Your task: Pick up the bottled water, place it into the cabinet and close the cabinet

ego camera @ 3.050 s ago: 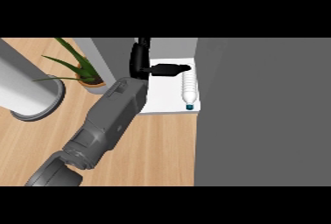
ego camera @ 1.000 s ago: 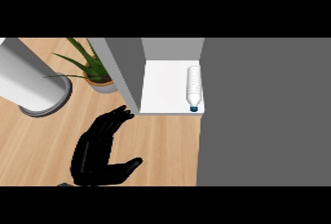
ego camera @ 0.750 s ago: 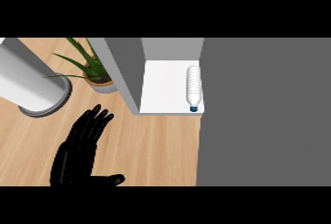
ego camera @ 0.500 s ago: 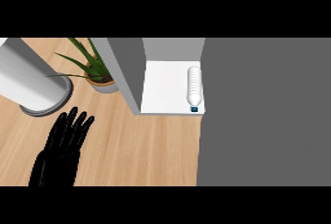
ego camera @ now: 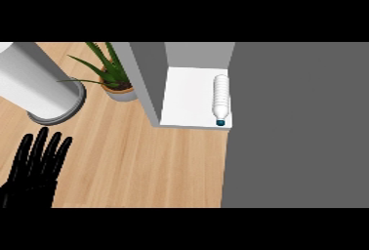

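Note:
The bottled water [ego camera: 221,99] lies on its side on the white floor of the open cabinet [ego camera: 186,97], along the right side, its blue cap toward the front edge. A grey cabinet wall [ego camera: 147,73] stands to the left of the shelf. My left hand [ego camera: 32,171] shows at the lower left over the wooden floor, fingers straight and spread, holding nothing, far from the bottle. My right hand appears nowhere in the head view.
A potted green plant [ego camera: 115,85] stands just left of the cabinet wall. A tall white cylinder on a grey base [ego camera: 39,85] is at the far left. A broad dark grey surface [ego camera: 296,127] fills the right side.
My left hand has drawn back from the cabinet and slid down and left to the lower left corner. The bottle has stayed lying on the shelf.

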{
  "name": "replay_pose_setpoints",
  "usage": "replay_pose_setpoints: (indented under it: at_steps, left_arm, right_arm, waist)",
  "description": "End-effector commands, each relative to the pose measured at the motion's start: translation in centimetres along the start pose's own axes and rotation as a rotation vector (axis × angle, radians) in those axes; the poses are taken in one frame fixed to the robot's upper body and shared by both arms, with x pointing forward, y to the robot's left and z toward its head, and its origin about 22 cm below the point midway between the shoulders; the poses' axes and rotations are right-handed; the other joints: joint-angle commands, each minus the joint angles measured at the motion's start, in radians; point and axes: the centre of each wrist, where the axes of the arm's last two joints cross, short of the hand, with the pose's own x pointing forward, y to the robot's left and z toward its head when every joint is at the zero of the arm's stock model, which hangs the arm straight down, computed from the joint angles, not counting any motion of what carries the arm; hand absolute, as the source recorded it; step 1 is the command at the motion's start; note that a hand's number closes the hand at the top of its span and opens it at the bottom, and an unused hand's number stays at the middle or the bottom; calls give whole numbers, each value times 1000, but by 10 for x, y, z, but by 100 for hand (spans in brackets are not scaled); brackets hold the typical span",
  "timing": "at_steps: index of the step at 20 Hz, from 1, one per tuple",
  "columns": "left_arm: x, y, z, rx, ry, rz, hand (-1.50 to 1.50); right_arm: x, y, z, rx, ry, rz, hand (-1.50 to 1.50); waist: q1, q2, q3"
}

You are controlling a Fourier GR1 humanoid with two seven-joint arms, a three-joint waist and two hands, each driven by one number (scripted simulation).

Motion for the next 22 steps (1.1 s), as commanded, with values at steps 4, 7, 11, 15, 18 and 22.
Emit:
replay_pose_setpoints:
  at_steps: [4, 7, 11, 15, 18, 22]
  left_arm:
    - [17, 16, 8, -41, -6, 9, -150]
    - [21, 20, 6, -54, -1, 22, -150]
    - [33, 25, 8, -101, 21, 15, -150]
    - [32, 30, 8, -121, 25, 19, -150]
    - [40, 35, 1, -136, 5, 12, -150]
    - [40, 32, 1, -159, 32, 23, -150]
  right_arm:
    - [20, 24, -29, 137, -105, -50, 150]
    - [17, 23, -33, 161, -97, -51, 150]
    - [14, 19, -37, 163, -52, -21, 150]
    - [8, 14, -43, 189, -45, 0, 150]
    - [7, 7, -44, 218, -11, 63, 150]
    - [8, 0, -46, 262, 15, 124, 150]
  waist:
    - [62, 19, -2]
    - [79, 30, -2]
    - [112, 31, -2]
    - [137, 43, -6]
    - [156, 50, -8]
    - [184, 53, -10]
